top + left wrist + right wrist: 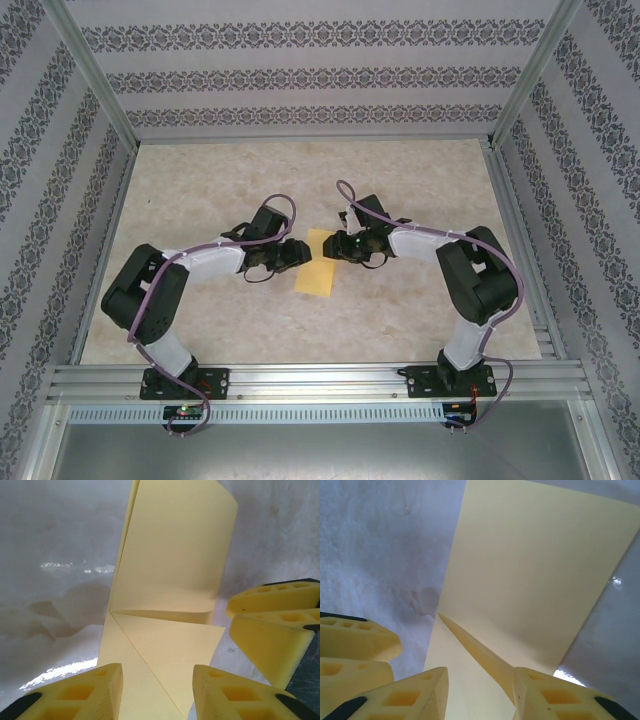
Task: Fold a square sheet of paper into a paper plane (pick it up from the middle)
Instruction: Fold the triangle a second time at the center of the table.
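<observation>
Two grippers, one sheet of paper [316,268].
Left gripper [298,252] and right gripper [330,248], jaws partly apart, gripping nothing, face each other over the creased yellow sheet on the surface [400,320].

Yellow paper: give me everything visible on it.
The square sheet of paper is thin, plain, matte yellow-orange. It is already creased and lies on the marbled table between the two grippers. The left wrist view shows a horizontal crease and a diagonal one, with the far part curling up. The right wrist view shows a raised, pointed fold ridge. The left gripper and right gripper straddle it with jaws apart; whether they touch it is unclear.
</observation>
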Robot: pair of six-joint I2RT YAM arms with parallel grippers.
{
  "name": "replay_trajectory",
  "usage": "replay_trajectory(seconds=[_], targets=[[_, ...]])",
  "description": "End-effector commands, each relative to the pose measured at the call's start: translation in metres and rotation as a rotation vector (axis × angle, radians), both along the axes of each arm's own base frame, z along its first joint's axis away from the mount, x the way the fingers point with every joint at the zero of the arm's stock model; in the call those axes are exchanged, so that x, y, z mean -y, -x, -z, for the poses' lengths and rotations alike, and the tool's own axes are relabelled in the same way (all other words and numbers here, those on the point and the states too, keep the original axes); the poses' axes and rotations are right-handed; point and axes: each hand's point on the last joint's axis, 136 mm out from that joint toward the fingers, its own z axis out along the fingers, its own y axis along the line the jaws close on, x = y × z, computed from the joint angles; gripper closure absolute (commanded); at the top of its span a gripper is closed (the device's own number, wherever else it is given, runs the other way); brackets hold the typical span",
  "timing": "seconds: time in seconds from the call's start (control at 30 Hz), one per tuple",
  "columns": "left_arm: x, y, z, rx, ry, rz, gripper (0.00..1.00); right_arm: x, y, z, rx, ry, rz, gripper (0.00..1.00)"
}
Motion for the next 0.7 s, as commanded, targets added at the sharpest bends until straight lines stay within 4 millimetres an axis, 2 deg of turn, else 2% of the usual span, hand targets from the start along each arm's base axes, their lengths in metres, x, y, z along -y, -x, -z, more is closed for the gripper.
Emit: replay_trajectory(seconds=[0.0,0.2,0.3,0.43,0.57,0.67], targets=[[0.01,-0.003,-0.001,-0.006,0.054,0.0,0.58,-0.005,-0.005,-0.001,0.003,-0.022,-0.034,0.62],[0.013,-0.002,0.005,-0.022,0.048,0.006,0.58,-0.001,0.0,0.01,-0.039,-0.009,-0.028,0.62],[0.015,-0.001,0.006,-0.026,0.045,0.012,0.58,-0.002,0.002,0.008,-0.047,-0.025,-0.038,0.63],[0.017,0.001,0.008,-0.029,0.041,0.025,0.6,-0.003,0.006,0.008,-0.055,-0.033,-0.043,0.74],[0.019,0.0,0.009,-0.027,0.045,0.03,0.62,0.004,-0.002,0.004,-0.041,-0.037,0.005,0.87],[0.022,0.001,0.009,-0.028,0.058,0.038,0.62,0.009,-0.005,0.005,-0.031,-0.025,0.027,0.92]])
